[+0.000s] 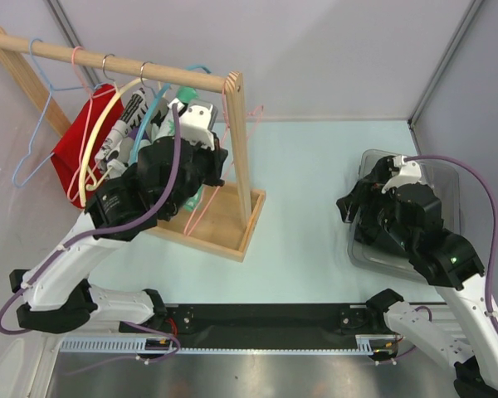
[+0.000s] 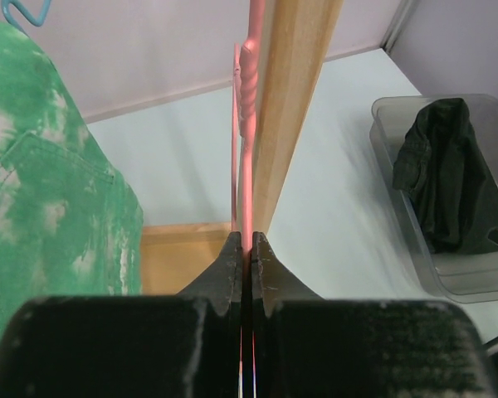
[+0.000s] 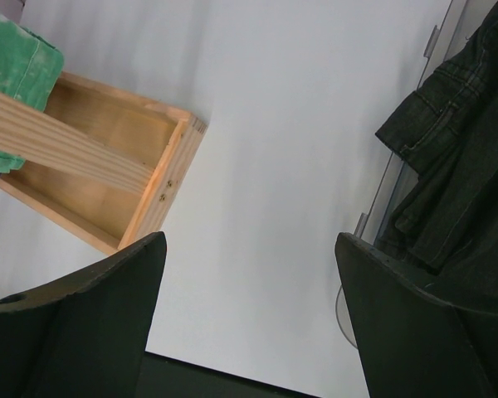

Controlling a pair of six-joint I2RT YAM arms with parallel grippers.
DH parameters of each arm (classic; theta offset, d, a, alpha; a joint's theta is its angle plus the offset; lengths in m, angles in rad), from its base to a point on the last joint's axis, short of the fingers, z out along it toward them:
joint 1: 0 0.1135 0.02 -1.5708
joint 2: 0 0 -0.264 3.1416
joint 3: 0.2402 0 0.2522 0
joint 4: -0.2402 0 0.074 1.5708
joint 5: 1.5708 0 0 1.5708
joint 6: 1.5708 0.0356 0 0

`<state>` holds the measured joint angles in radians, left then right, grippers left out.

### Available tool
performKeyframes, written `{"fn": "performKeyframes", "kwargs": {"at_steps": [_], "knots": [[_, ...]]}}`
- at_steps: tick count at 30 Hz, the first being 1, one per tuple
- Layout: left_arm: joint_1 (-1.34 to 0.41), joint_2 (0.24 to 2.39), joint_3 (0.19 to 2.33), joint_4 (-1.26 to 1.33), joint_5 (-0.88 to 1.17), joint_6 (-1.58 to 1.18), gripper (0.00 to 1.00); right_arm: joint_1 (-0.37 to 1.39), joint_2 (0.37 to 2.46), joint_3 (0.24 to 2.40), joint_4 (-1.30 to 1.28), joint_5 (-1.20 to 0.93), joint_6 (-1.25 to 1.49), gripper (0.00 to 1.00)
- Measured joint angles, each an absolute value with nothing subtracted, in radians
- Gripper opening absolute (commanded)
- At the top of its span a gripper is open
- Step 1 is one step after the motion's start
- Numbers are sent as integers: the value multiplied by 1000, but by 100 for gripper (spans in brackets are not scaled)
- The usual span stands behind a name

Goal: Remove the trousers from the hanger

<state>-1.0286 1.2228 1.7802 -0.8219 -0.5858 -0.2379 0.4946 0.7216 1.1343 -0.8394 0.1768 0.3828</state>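
Likely soft, light, limp cloth; best grabbed at the waistband.
Top: rack (image 1: 232,83) upper left, bin (image 1: 450,186) right. Left wrist: left gripper (image 2: 249,249) clamped on pink hanger (image 2: 247,108), green trousers (image 2: 41,191) frame left. Right wrist: right gripper (image 3: 249,240) spread wide, empty; dark trousers (image 3: 456,149) right edge.

- Reaches the left arm (image 1: 116,203) forward and up from its base, elbow folded low, wrist raised above it.
- Presses the left gripper (image 2: 249,242) fully together, black fingers (image 2: 274,278) meeting tip to tip along one narrow seam.
- Pinches a thin pink hanger (image 2: 247,124) in that seam, running straight ahead of the jaw tips.
- Bends the right arm (image 1: 436,249) at the elbow, forearm angled inward, wrist tipped downward.
- Spreads the right gripper (image 3: 249,245) wide, jaws well apart, one to each side.
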Motion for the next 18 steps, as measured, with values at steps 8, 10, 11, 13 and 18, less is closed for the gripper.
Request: {"fn": "performKeyframes", "kwargs": {"at_steps": [8, 10, 11, 13, 18], "knots": [[-1027, 1152, 1729, -821, -534, -271, 55, 495, 720, 1122, -840, 177, 383, 89], [-1027, 1128, 1722, -823, -517, -274, 68, 495, 720, 1122, -840, 177, 383, 89], [-1027, 1118, 1718, -824, -512, -276, 72, 495, 720, 1122, -840, 177, 383, 89], [-1027, 1082, 1700, -817, -493, -273, 79, 495, 720, 1121, -840, 176, 383, 89], [-1021, 966, 1630, -783, -471, -242, 82, 495, 720, 1115, -840, 176, 384, 89]]}}
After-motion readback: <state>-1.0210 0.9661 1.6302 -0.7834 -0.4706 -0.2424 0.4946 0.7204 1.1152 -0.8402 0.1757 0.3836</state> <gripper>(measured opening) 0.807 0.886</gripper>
